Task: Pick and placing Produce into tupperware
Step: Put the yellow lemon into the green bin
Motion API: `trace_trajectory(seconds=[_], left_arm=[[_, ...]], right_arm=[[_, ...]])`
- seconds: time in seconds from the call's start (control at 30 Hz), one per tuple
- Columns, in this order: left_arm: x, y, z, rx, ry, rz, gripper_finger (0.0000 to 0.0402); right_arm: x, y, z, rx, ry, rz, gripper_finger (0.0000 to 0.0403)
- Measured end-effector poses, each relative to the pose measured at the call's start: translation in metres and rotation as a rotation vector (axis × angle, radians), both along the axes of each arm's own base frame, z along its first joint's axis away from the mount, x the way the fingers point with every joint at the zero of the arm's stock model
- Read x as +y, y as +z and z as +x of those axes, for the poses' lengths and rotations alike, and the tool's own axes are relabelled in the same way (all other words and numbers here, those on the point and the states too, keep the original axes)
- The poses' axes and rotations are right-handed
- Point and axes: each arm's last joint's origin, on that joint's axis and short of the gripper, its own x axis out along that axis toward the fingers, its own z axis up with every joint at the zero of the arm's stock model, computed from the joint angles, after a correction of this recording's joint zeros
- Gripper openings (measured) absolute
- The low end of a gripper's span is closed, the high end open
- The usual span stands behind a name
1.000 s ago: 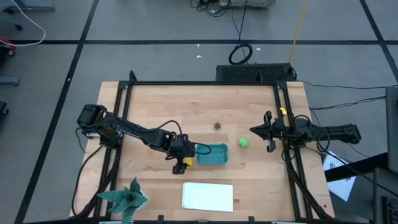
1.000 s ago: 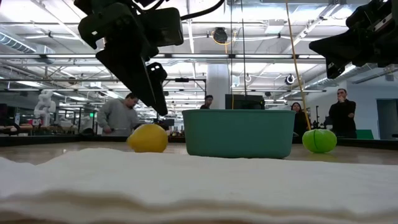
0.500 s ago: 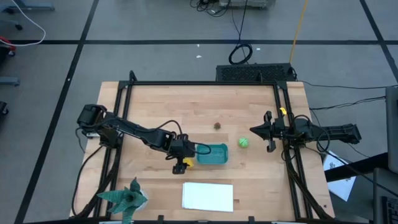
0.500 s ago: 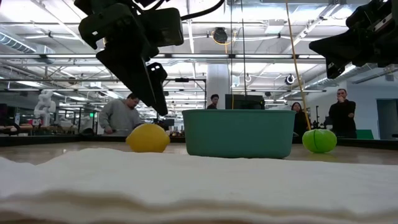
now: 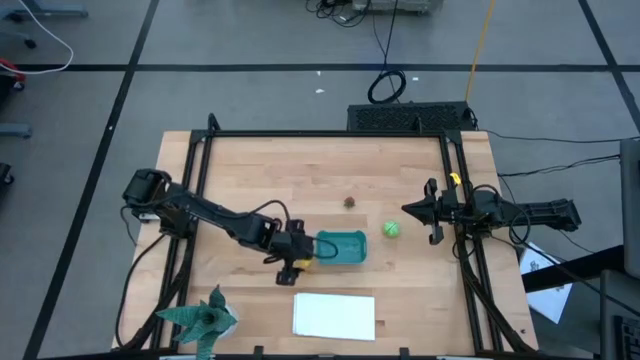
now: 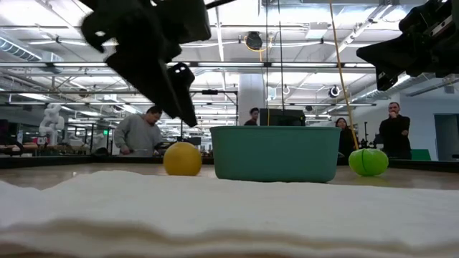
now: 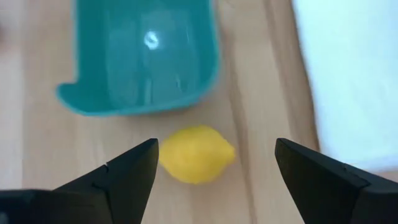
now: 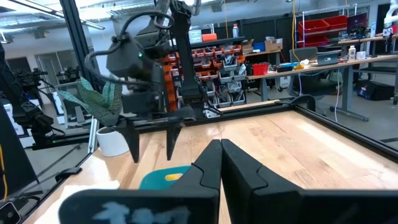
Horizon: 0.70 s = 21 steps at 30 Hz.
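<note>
The yellow lemon (image 7: 196, 154) lies on the table just beside the teal tub (image 7: 146, 56), on its near-left side. My left gripper (image 7: 214, 163) is open and hangs above the lemon (image 5: 303, 262), one finger on each side. The tub (image 5: 341, 247) sits upright and looks empty. The green round piece (image 5: 391, 229) rests on the table right of the tub, and the dark brownish-red piece (image 5: 349, 201) lies beyond it. My right gripper (image 5: 432, 212) is shut and waits at the table's right edge. My left gripper comes at the lemon from above, slanting down, with its fingers astride it. One finger (image 7: 134, 168) stands very close to the lemon's end (image 7: 165, 155). I cannot tell whether it touches. The lemon rests on the table.
A flat white sheet (image 5: 334, 315) lies near the table's near edge, just in front of the lemon and tub. A green spiky plant in a white pot stands at the near-left corner. Black frame rails run along the left and right sides. People stand in the room beyond.
My left gripper has shifted a little toward the table's near edge, still open. The lemon has rolled slightly toward the tub and stays on the table.
</note>
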Motion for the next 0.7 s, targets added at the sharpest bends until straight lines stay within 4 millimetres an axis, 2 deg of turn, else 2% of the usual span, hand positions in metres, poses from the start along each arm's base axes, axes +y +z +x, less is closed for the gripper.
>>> trace_trajectory(seconds=[0.17, 0.37, 0.7], left_arm=[[0.0008, 0.001, 0.0014, -0.015, 0.074, -0.017, 0.0328], [0.0078, 0.0011, 0.0031, -0.011, 0.249, -0.092, 0.0328], [-0.0011, 0.0001, -0.0008, 0.004, 0.322, -0.115, 0.0328]], right_arm=[[0.0, 0.0, 0.0, 0.0, 0.0, 0.0, 0.0], [0.0, 0.0, 0.0, 0.0, 0.0, 0.0, 0.0], [0.0, 0.0, 0.0, 0.0, 0.0, 0.0, 0.0]])
